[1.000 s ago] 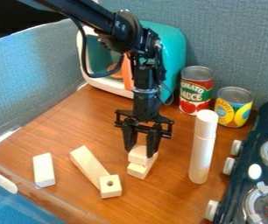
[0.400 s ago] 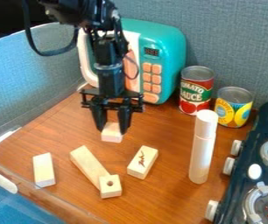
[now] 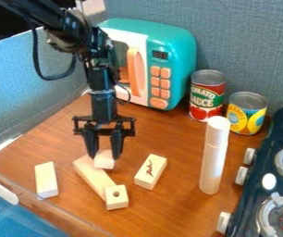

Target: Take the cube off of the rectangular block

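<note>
Cube (image 3: pixel 104 161) | pale bare wood, flat-faced, square-edged | end effector (image 3: pixel 105 156) grasping cube by opposite sides

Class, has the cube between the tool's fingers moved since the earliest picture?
Yes: the cube has come off the marked block and is now left of it in the view.

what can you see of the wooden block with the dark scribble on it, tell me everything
The scribbled block is a short rectangular piece of pale, plain-looking wood with squared edges, a dark reddish scribble marking its top face. It lies flat and slanted on the brown tabletop, between the long wooden block and the upright white cylinder, apart from both. Nothing sits on it; only the tabletop touches it.
</note>
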You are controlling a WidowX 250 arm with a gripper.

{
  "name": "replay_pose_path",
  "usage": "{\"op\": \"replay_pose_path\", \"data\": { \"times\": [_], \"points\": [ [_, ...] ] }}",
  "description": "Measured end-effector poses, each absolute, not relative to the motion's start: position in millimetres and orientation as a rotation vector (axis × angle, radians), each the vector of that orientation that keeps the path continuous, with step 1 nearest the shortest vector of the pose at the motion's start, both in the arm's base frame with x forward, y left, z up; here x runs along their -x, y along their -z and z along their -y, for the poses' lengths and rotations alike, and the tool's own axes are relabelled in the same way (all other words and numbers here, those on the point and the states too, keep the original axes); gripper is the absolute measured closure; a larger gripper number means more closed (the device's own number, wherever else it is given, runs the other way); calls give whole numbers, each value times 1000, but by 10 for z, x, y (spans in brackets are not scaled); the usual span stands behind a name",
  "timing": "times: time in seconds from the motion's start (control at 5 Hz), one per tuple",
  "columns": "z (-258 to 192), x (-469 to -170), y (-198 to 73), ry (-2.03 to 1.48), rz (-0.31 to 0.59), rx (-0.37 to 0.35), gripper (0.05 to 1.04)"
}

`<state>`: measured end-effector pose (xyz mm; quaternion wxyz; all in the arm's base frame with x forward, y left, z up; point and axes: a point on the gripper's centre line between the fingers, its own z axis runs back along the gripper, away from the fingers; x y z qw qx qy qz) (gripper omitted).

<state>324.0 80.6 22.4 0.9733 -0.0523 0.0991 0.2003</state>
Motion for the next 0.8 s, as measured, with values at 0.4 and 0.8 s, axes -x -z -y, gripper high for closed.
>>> {"op": "replay_pose_path", "data": {
  "times": [0.4,0.8],
  "points": [
    [-956,-3230,-211,-491,-179,120,525],
    [-973,-3272,-206,-497,-152,116,525]
  ]
}}
